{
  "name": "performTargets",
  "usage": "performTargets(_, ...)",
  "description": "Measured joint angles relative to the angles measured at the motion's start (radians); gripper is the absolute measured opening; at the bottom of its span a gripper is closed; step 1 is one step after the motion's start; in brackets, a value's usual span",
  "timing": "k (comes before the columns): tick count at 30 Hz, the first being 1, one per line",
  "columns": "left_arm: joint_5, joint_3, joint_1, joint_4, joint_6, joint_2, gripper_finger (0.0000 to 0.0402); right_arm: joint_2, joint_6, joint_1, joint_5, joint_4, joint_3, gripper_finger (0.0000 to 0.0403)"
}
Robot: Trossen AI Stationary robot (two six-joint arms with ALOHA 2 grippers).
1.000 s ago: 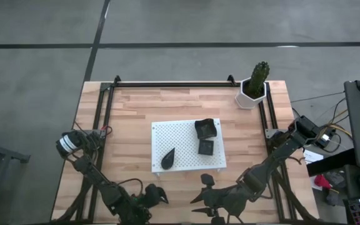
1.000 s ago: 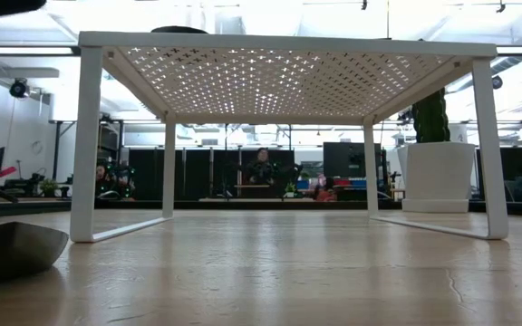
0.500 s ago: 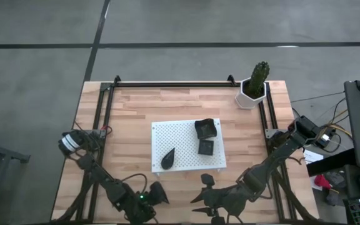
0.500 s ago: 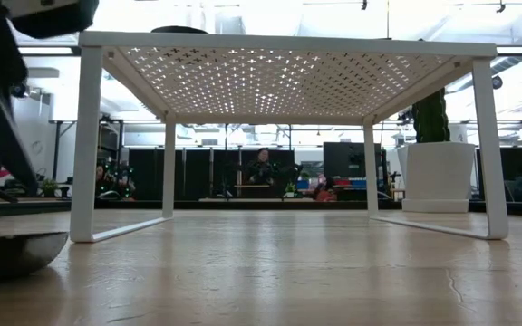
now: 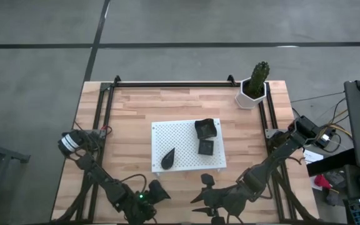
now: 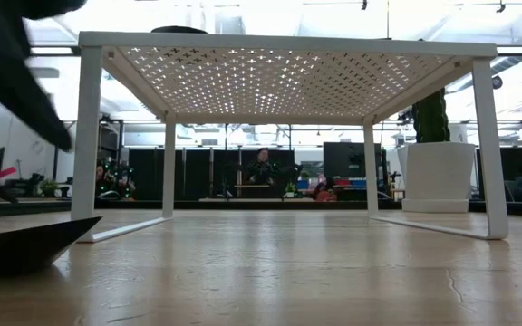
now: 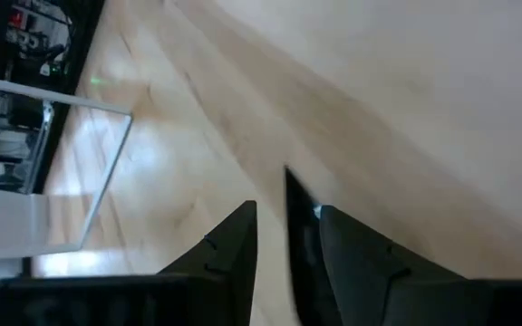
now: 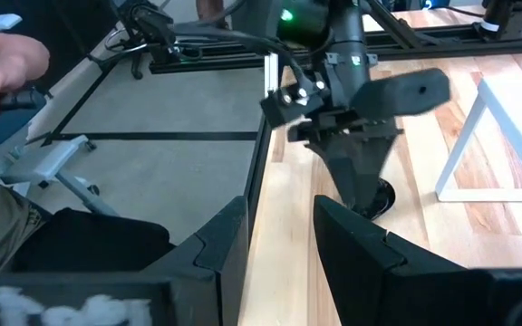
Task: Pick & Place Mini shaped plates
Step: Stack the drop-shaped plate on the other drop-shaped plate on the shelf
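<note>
**Left pincer hangs above a plate in front of the white board**

Three small black plates lie on the white board [image 5: 186, 134]. The larger square plate [image 5: 205, 128] is near its far right corner. The smaller square plate [image 5: 206, 147] is just in front of that one, and the teardrop plate [image 5: 168, 159] is near the board's front left corner.

A fourth black plate [image 6: 16, 249] rests on the wooden surface [image 5: 130, 119], just off the board's front left leg. In the low view one end of it is tipped upward.

The left pincer [image 8: 362, 186] points down onto this plate in front of the board's left corner. Its fingers [image 7: 234, 240] are a little apart, with the thin plate rim below them.

The right pincer [image 8: 279, 217] hangs high in front of the board's front edge, to the right of the left one. Its fingers are apart and hold nothing.

A potted cactus [image 5: 253, 90] stands beyond the board's far right corner, well apart from it. In the right wrist view a person's hand [image 8: 7, 63] shows past the surface edge.
</note>
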Motion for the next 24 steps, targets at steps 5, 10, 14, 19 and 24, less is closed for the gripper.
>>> performTargets(5,-0.006,0.009,-0.045,-0.002,-0.065,-0.004,0.0122,0.000,0.000,0.000,0.000,0.000,0.000,0.0123)
performTargets(10,0.000,0.010,-0.094,-0.140,-0.175,-0.008,0.0122,0.000,0.001,0.000,0.000,0.000,0.000,0.0123)
performTargets(14,0.022,0.009,-0.102,-0.240,-0.298,-0.008,0.0122,0.000,0.001,0.000,0.000,0.000,0.000,0.0123)
performTargets(19,-0.002,-0.008,-0.103,-0.320,-0.266,-0.008,0.0122,0.000,0.004,0.000,0.000,0.000,0.000,0.0123)
performTargets(24,-0.021,-0.063,-0.094,-0.301,-0.214,-0.008,0.0122,0.000,0.011,0.000,0.000,0.001,-0.002,0.0123)
